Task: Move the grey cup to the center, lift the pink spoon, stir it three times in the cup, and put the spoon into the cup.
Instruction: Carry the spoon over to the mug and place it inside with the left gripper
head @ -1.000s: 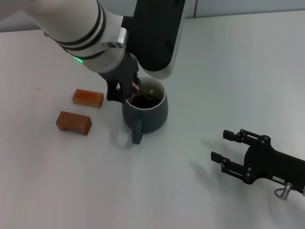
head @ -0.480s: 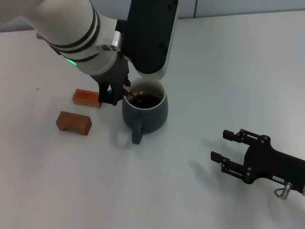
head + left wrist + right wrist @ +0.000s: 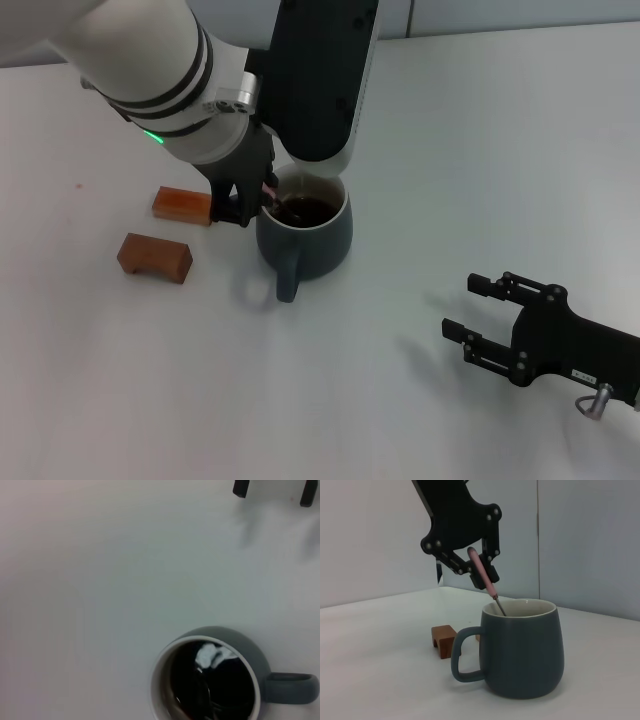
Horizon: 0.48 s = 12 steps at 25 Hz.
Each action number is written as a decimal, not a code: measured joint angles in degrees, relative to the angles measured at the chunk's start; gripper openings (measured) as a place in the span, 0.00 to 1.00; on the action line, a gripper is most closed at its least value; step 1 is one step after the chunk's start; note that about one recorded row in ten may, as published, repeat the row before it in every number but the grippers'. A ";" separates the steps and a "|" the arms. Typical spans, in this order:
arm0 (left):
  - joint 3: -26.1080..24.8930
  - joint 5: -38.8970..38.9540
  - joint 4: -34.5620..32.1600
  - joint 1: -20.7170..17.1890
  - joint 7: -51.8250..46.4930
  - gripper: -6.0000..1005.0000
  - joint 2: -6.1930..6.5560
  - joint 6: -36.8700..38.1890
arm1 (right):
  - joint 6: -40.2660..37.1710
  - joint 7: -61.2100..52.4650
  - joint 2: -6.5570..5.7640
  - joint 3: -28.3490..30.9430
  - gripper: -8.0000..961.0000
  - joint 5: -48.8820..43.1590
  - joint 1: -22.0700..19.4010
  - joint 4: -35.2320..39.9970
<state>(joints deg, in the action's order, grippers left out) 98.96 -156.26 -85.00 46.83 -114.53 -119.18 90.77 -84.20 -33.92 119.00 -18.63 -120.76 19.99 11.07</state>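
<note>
spoon in cup, left gripper holding it

surface: plain white table (image 3: 470, 130), matte, smooth. back of it meets a pale wall; rt wrist view shows grey-white wall panels w/ one vertical seam.

grey cup (image 3: 305, 235) stands upright on the table, about mid-view. rounded, glazed blue-grey ceramic, pale rim, light inside, one loop handle pointing toward me in the head view. dark inside w/ a bright reflection in the left wrist view (image 3: 206, 679).

pink spoon (image 3: 487, 581): slim, pale pink handle, thin grey metal neck. it leans tilted, lower end down inside the cup past the rim; bowl hidden.

my left gripper (image 3: 246, 196) is at the cup's rim on the blocks' side, black fingers clamped on the upper part of the spoon handle. seen also from the rt wrist (image 3: 479, 569), above the cup.

my right gripper (image 3: 490, 318) is parked low over the table, well apart from the cup, black fingers spread, holding nothing.

two orange-brown wooden blocks (image 3: 155, 256) (image 3: 182, 204) lie near the cup on my left; the nearer one has a notch underneath, like a small bridge.
</note>
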 joint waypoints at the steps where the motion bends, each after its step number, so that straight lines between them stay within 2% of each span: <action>1: 0.06 0.00 0.06 -0.08 -0.20 0.27 0.00 -0.22 | 0.00 0.00 0.00 0.00 0.68 0.00 0.02 0.00; 12: 0.82 -0.13 0.62 -0.53 -3.19 0.28 0.00 -1.23 | 0.00 0.00 0.00 0.00 0.68 0.03 0.41 0.03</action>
<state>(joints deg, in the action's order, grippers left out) 99.78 -156.39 -84.39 46.30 -117.72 -119.18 89.55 -84.20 -33.93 119.00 -18.63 -120.73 20.40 11.10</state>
